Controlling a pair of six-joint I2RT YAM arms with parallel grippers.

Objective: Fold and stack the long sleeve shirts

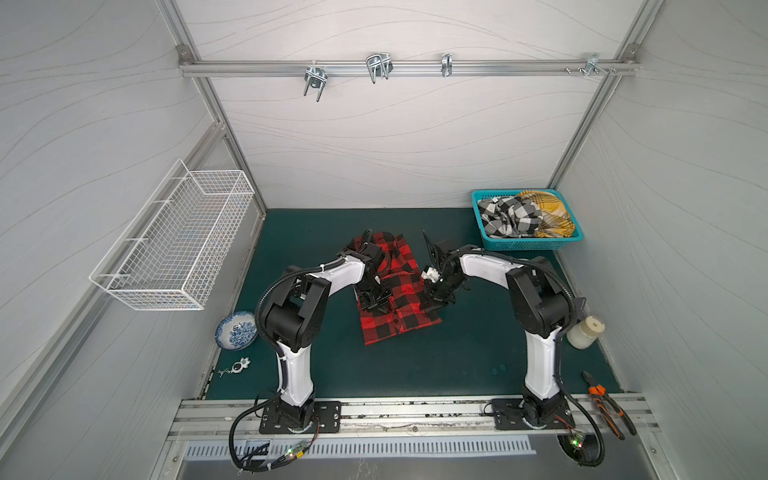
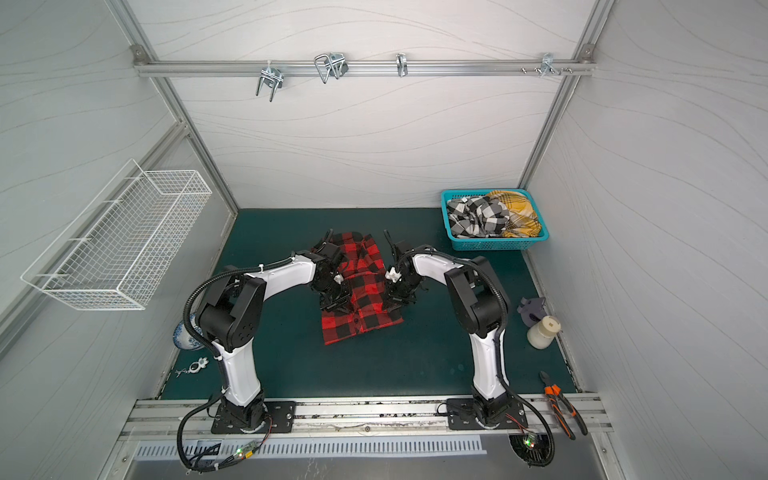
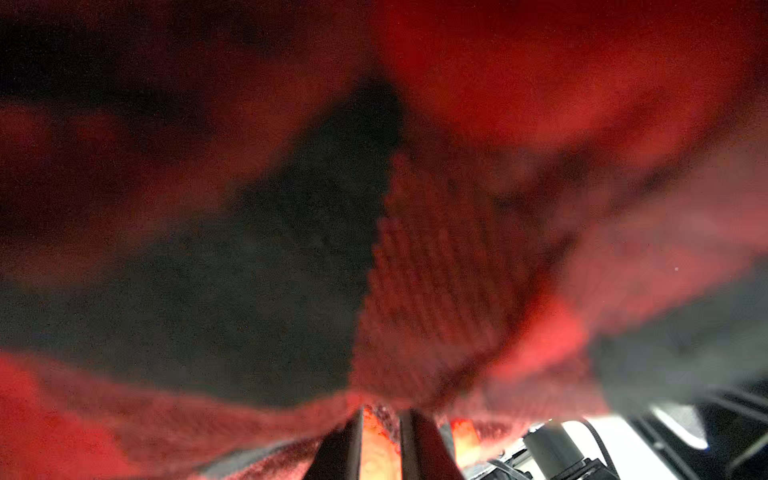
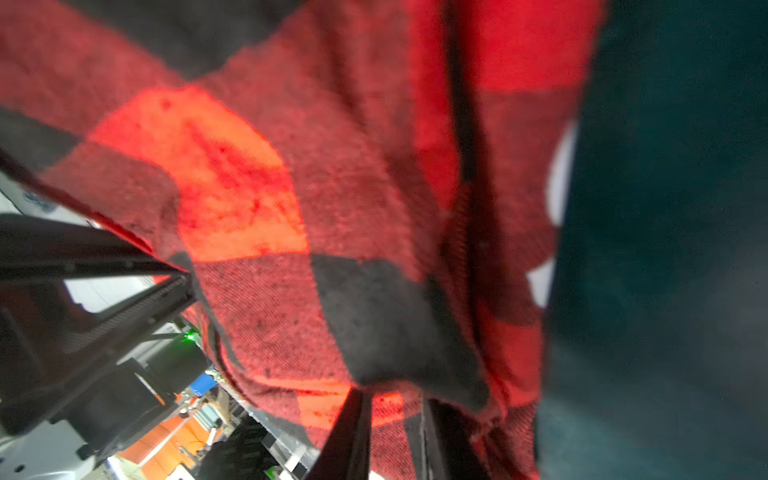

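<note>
Red-and-black shirt [image 1: 399, 316]: lies on the middle of the mat, part folded, its collar end toward 12 o'clock and its hem toward 6, with a ridge of bunched cloth across its middle.
Left gripper [image 1: 374, 301]: at the shirt's 9 o'clock edge; in the left wrist view the fingers [image 3: 345, 449] stand narrow with lit red cloth between them, so it pinches the shirt.
Right gripper [image 1: 434, 297]: at the 3 o'clock edge, also narrow, with a fold of plaid between its fingers [image 4: 353, 432].
Step in hand: probably shifting and straightening the shirt by its side edges.
Doing it well: lift both edges level and together, keep the cloth taut between the grips, lay it square, and let go only once it lies flat.
Risk: soft flannel may slip or drag the lower layer askew.
Other shirts: a black-and-white shirt [image 1: 507, 216] and a yellow shirt [image 1: 548, 216] lie crumpled in the teal basket [image 1: 523, 245] at 2 o'clock.
Surface: dark green mat [image 1: 415, 365].
Room: pale panelled walls; wire rack [image 1: 174, 245] at 9 o'clock; bowl [image 1: 235, 330] at 8; jar [image 1: 586, 332] at 4; pliers [image 1: 606, 403] at 5.
</note>
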